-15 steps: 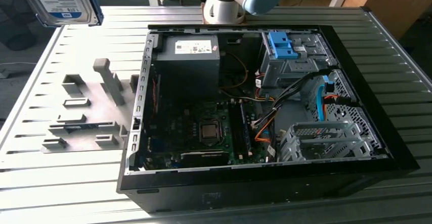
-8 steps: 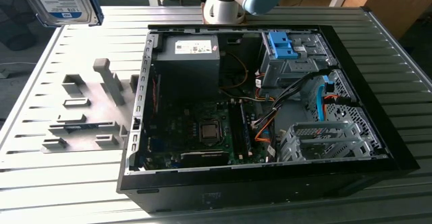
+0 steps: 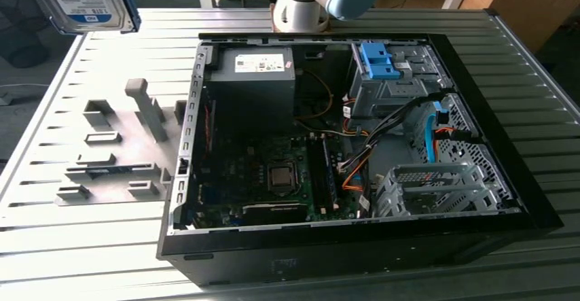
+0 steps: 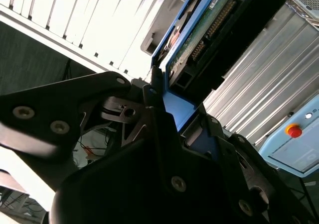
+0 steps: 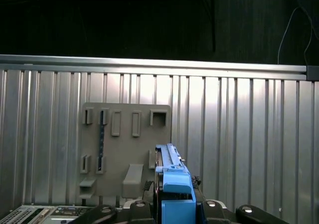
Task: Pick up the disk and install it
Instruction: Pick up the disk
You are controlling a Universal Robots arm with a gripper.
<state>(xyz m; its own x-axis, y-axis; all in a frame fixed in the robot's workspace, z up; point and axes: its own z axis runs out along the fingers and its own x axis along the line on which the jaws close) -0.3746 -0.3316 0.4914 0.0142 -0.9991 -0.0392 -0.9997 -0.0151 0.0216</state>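
Clearly the disk [image 3: 84, 2] is off the surface [image 3: 517, 49] and up in the air, at the far corner on the exterior view's left, label side toward the camera. In the second wrist view the hand [image 4: 175, 110] is clamped on the blue frame at one short end of the disk [image 4: 199, 32], so the disk's long axis runs straight out from the fingers [image 4: 149, 92], green circuit-board face showing. The first wrist view shows it edge-on [image 5: 172, 176], above the hand [image 5: 169, 211].

Below it lies the grey holder plate [image 3: 118, 151]. The open computer case [image 3: 363, 246] sits well apart, toward the exterior view's right. Its bays, the blue bracket [image 3: 379, 60] and the metal cage [image 3: 435, 189], are on the case's far side from the disk, so I judge the carry must cross the whole case.

The exterior view's edge cuts off the disk's top. The hand's black body hides how much frame the fingers cover. Which bay is meant I cannot tell.
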